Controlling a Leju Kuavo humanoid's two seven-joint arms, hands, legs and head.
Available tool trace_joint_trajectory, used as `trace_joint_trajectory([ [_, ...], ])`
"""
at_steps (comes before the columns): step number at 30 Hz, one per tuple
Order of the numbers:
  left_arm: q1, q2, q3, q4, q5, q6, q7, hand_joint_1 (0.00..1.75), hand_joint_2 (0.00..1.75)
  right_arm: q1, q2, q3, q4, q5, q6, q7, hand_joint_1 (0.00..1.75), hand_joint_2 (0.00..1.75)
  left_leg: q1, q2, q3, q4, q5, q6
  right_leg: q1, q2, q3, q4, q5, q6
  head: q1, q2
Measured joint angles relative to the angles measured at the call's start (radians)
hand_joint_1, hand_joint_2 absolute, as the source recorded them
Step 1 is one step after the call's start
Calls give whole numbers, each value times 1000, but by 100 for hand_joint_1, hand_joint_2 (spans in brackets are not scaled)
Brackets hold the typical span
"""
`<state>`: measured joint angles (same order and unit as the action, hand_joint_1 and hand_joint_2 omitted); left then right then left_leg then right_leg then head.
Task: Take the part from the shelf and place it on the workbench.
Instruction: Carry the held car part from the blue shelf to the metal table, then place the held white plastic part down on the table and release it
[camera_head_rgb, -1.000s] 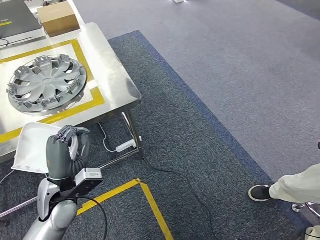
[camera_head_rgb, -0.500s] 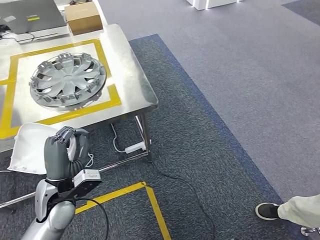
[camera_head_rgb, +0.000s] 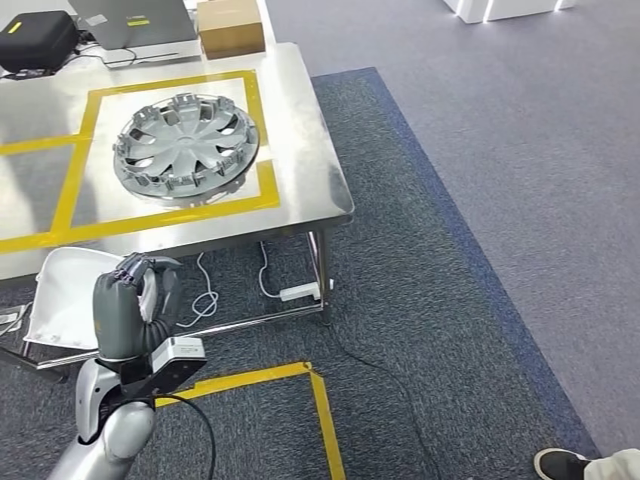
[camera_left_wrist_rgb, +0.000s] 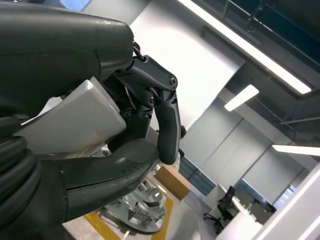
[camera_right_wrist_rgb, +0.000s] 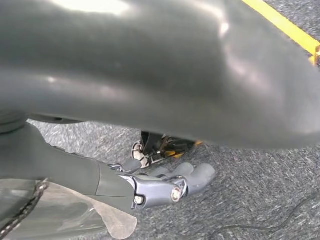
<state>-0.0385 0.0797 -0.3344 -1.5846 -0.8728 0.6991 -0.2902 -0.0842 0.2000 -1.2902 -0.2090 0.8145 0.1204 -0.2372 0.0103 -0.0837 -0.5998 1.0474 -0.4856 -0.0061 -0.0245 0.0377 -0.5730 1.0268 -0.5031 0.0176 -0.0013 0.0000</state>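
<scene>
Op: I see the left robot hand (camera_head_rgb: 134, 310) raised low in the head view, fingers (camera_left_wrist_rgb: 168, 125) curled tight round a white part (camera_head_rgb: 68, 295). In the left wrist view the part (camera_left_wrist_rgb: 75, 120) sits wedged btwn thumb and fingers, so the grip looks firm.

Obs: Where's the part relative to the worktop?

Op: Part sticks out from the left robot hand on its outer side, a flat white panel w/ one bent edge. It's apart from the worktop (camera_head_rgb: 317, 170), which lies ahead of and above the hand in the head view. I can't tell if the panel overlaps the worktop's near edge or sits lower than it.

Obs: Anything on the worktop?

Op: A silver hubcap (camera_head_rgb: 186, 147) lies inside a yellow tape rectangle (camera_head_rgb: 260, 195), ahead of the hand. Beyond it, a cardboard box (camera_head_rgb: 230, 25) and a black case (camera_head_rgb: 38, 38) at the far edge. White power strip (camera_head_rgb: 298, 292) and cables on the carpet under the worktop.

Obs: Right side?

Op: Right robot hand (camera_right_wrist_rgb: 166, 187) shows in the right wrist view over grey carpet. Fingers reach out fairly straight, nothing visibly in them, but most is hidden by the cover, so I can't tell its state for sure.

Obs: People?

Op: A dark shoe (camera_head_rgb: 562, 465) and pale trouser leg far off to the right, on the floor.
</scene>
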Motion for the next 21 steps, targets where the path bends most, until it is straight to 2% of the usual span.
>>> trace_joint_trajectory([
  [1,-2,0,0,0,0,0,0,175,175,0,0,0,0,0,1,0,0,0,-1,21,-15,35,-21,-4,-1,-12,2,-3,0,-7,-3,0],
  [2,-4,0,-1,0,0,0,0,175,175,1,0,0,0,0,1,0,0,0,-1,46,-40,90,-50,-7,1,-24,5,-3,-1,-12,-6,0],
  [3,-6,0,-1,1,0,1,0,175,175,2,0,0,0,0,2,0,0,0,-1,62,-71,158,-80,-10,2,-36,6,-3,-3,-16,-9,0],
  [4,-6,0,-1,2,0,1,1,175,175,2,0,0,0,0,2,0,0,0,-1,69,-100,219,-103,-11,4,-49,6,-3,-5,-19,-9,0],
  [5,-5,0,-1,3,0,1,1,175,175,3,0,0,0,1,2,0,0,0,0,72,-117,255,-109,-12,5,-61,8,-3,-7,-20,-9,0],
  [6,-5,0,-1,4,0,1,2,175,175,3,0,1,0,1,2,0,0,0,-1,74,-117,255,-97,-11,5,-72,9,-3,-8,-21,-9,0],
  [7,-5,0,-1,5,0,1,2,175,175,2,0,1,0,1,2,0,0,0,-1,78,-99,216,-68,-8,6,-83,12,-3,-10,-20,-9,0],
  [9,-7,0,-1,5,0,1,2,175,175,1,0,3,0,2,3,0,0,0,-7,114,-35,87,-4,1,9,-103,20,-3,-16,-16,-9,0],
  [10,-9,0,-1,5,0,1,2,175,175,0,0,4,0,2,3,0,0,0,-12,133,-10,33,12,6,12,-113,22,-2,-19,-13,-10,0],
  [11,-11,0,-1,5,-1,1,3,175,175,0,0,4,0,2,3,0,0,0,-16,148,3,2,16,10,15,-122,23,-2,-21,-9,-9,0],
  [12,-13,0,-1,5,-2,2,3,175,175,0,0,5,0,1,3,0,0,0,-20,150,4,-9,12,13,18,-133,24,-3,-22,-5,-9,0],
  [13,-13,0,-1,5,-2,3,4,175,175,-1,0,5,0,1,3,0,0,0,-20,140,3,-14,12,17,19,-144,25,-4,-23,-1,-9,0],
  [14,-12,0,0,5,-3,3,5,175,175,-2,0,6,0,1,3,-1,0,0,-17,129,3,-17,15,20,18,-146,25,-3,-27,5,-9,0],
  [15,-12,0,0,5,-3,4,6,175,175,-3,0,6,0,1,3,-1,0,0,-14,118,4,-20,17,26,17,-133,21,8,-38,9,-8,0],
  [16,-13,-1,1,5,-4,5,6,175,175,-4,0,6,0,1,3,-2,0,0,-11,108,5,-24,20,31,15,-111,8,37,-57,14,-6,0],
  [18,-14,-4,1,5,-4,7,7,175,175,-2,0,6,0,1,3,-2,0,0,-7,87,6,-26,22,38,13,-60,-50,153,-114,19,0,0],
  [19,-14,-5,0,6,-4,7,7,175,175,0,0,6,0,1,3,-2,0,0,-7,75,5,-26,22,40,13,-48,-85,218,-137,21,1,0],
  [20,-13,-6,0,7,-4,7,7,175,175,1,0,6,0,1,3,-2,0,0,-7,63,6,-26,22,40,13,-43,-110,262,-145,21,1,0],
  [21,-13,-6,0,8,-5,7,7,175,175,1,0,6,0,1,3,-2,0,0,-7,50,6,-26,22,40,13,-40,-120,269,-132,21,1,0],
])
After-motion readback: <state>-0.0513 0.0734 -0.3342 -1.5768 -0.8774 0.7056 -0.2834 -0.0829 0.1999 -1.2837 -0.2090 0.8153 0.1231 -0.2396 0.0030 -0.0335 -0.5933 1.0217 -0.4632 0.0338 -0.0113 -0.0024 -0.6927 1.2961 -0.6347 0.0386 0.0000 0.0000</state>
